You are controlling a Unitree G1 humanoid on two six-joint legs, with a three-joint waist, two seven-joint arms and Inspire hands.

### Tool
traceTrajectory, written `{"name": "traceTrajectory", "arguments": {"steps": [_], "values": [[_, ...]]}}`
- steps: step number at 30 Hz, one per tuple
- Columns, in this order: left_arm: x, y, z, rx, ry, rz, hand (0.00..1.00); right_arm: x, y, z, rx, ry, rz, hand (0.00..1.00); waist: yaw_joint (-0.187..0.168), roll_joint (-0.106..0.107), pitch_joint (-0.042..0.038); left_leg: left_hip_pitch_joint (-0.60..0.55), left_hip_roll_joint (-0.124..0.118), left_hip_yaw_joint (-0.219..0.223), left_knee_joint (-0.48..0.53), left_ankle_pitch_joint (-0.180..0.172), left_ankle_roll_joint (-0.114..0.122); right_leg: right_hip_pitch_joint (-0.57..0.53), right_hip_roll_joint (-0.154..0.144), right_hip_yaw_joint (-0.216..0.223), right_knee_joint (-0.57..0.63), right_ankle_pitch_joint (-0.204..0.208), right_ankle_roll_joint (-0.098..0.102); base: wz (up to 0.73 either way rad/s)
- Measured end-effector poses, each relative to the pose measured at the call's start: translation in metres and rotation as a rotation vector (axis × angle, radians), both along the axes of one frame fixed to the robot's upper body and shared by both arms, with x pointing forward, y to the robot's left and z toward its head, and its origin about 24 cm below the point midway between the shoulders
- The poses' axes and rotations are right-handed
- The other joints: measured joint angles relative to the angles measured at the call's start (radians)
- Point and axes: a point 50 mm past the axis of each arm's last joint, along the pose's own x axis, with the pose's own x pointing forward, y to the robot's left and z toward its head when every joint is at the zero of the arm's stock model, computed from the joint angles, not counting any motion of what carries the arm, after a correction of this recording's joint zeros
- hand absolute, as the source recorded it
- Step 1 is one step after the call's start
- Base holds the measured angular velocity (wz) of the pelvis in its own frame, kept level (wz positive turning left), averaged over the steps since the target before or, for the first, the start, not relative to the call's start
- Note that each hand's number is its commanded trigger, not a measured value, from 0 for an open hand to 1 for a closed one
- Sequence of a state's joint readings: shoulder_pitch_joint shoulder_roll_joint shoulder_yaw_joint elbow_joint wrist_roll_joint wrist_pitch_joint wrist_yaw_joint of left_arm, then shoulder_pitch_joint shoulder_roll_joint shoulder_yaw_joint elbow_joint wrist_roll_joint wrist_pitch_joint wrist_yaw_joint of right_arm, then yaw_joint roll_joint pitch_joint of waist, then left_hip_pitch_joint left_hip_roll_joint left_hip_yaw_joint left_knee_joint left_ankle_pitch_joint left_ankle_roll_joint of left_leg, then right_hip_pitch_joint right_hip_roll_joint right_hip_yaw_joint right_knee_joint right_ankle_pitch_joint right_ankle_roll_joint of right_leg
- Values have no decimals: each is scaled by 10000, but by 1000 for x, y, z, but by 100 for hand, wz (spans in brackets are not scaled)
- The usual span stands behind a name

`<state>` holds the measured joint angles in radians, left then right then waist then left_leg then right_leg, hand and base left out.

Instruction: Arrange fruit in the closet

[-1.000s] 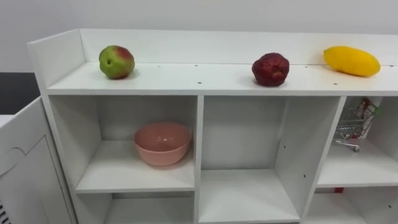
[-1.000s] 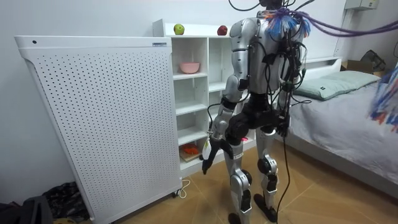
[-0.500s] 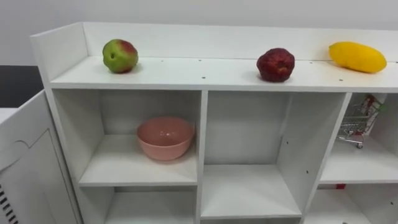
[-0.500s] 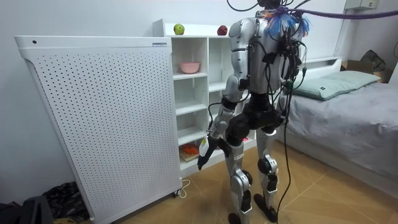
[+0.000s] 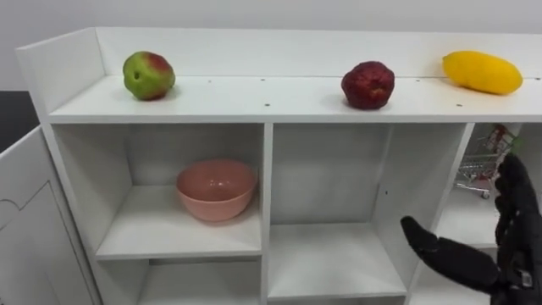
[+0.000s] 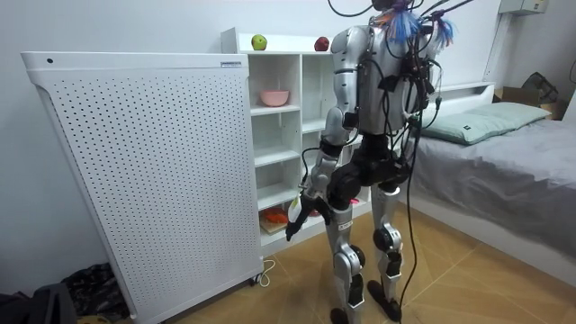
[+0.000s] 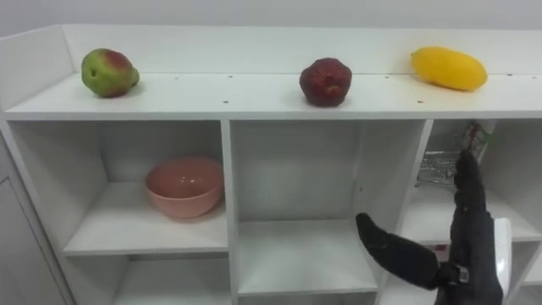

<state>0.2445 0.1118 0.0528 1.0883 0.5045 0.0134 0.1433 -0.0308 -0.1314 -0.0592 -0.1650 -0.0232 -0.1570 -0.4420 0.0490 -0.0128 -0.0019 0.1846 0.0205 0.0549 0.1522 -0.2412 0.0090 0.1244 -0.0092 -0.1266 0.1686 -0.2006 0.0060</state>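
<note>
On closet (image 5: 254,100) top, L to R: apple (image 5: 149,74), red fruit (image 5: 367,85), mango (image 5: 481,72). R hand (image 7: 472,241) up before R-side compts — fingers straight, empty. L hand (image 6: 301,214) low by hip — state unclear.

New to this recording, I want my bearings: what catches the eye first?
Three fruits line the top of the closet: a green-red apple at left, a dark red fruit mid-shelf, a yellow mango at right. A pink bowl sits in the upper left compartment, and the robot's right hand shows open at lower right.
</note>
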Motion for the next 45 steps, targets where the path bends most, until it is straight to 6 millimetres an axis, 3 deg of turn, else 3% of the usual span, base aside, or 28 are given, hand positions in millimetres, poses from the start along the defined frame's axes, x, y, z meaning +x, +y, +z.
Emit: {"name": "traceTrajectory", "arguments": {"steps": [8, 11, 14, 16, 23, 31, 37, 45], "values": [[6, 2, 1, -141, -40, -171, 0, 14, 3, 33, -134, -1422, 150, 0, 133, -18, 0, -263, 30, -21, 23, 7, -3, -230, 14, -40, 77, 144, -54, 5], [5, 4, 1, -116, 55, -169, 0, 19, 5, 45, -32, -1920, 166, 0, 178, -105, 7, -395, 27, -22, 125, 9, -3, -304, 14, -73, 54, 204, -58, 0], [3, 5, 1, -143, 142, -162, 0, 23, 6, 59, 29, -2520, 74, 0, 234, -237, -38, -392, 25, -30, 130, 9, -3, -286, 15, -86, 22, 219, -53, 0], [6, 6, 1, -134, 90, -181, 0, 24, 4, 66, 1, -2812, 19, 0, 347, -352, -16, -386, 27, -51, 131, 9, -3, -264, 15, -119, 8, 220, -52, 2], [8, 8, 1, -10, 218, -144, 0, 33, 5, 76, 553, -3024, 369, 0, 549, -409, 69, -419, 23, -167, 137, 10, -3, -274, 5, -162, 24, 222, -52, 3], [12, 8, 2, 35, 231, -155, 0, 67, -3, 75, 1464, -2058, 799, 0, 689, -473, 83, -545, 12, -399, 215, 13, -6, -255, -36, -505, 17, 222, -52, 10], [14, 10, 2, -161, 307, -200, 0, 73, -7, 75, 1070, -1662, 1048, 0, 680, -477, 79, -676, -7, -619, 273, 13, -6, -284, -81, -945, -3, 222, -51, 12], [21, 11, 5, -255, 32, -322, 0, 78, -12, 89, 546, -1769, 1338, 0, 721, -478, 76, -678, 1, -618, 289, 20, -18, -271, -78, -996, -9, 222, -51, 1]]}}
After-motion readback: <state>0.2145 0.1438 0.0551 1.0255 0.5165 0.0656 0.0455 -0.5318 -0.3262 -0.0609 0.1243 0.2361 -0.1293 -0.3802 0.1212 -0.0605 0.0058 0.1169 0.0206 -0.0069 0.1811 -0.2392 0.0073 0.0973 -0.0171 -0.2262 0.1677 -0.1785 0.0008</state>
